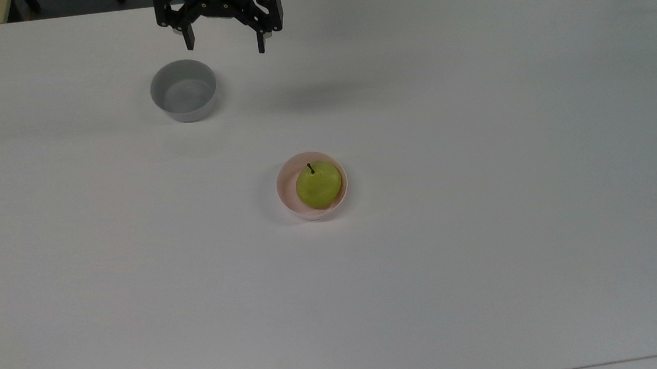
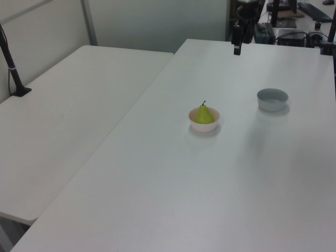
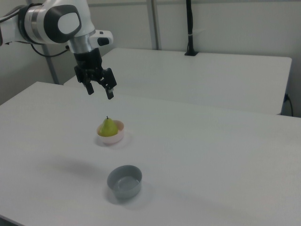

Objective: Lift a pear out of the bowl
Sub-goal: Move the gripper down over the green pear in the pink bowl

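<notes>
A yellow-green pear [image 1: 318, 185] with a short dark stem stands upright in a small pale pink bowl [image 1: 287, 197] near the middle of the white table. The same pear [image 2: 204, 115] and bowl [image 2: 203, 126] sit left of the grey bowl in the left view, and the pear [image 3: 108, 127] in its bowl [image 3: 116, 137] lies behind the grey bowl in the right view. My black gripper [image 1: 226, 43] hangs open and empty high above the table's far edge in the top view. In the right view the gripper [image 3: 99, 91] hovers above and left of the pear.
An empty grey bowl [image 1: 183, 91] stands toward the top view's upper left, just below the gripper. A second white table [image 2: 68, 105] adjoins on the left view's left, with a black post [image 2: 13, 68] clamped to it.
</notes>
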